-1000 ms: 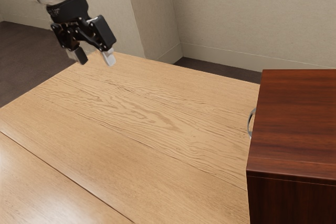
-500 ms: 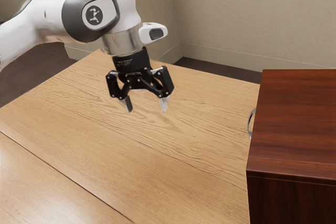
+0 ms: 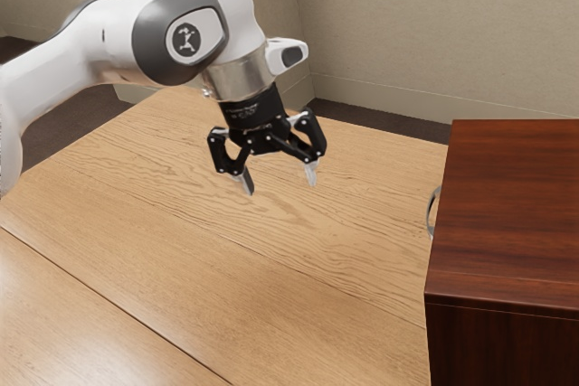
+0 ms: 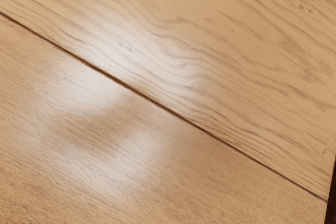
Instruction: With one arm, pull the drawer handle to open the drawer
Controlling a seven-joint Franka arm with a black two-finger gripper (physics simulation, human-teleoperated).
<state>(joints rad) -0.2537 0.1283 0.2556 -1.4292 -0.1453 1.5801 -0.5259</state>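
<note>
Over the table, my gripper, fingers spread wide and empty, has swung nearer the drawer handle, which sits well ahead of it on the dark cabinet, not yet reached.

The exterior view looks from beside the arm, raised, down across the wooden surface toward the room's corner; the wrist view faces down, close above it; both share its grain and seam
</note>
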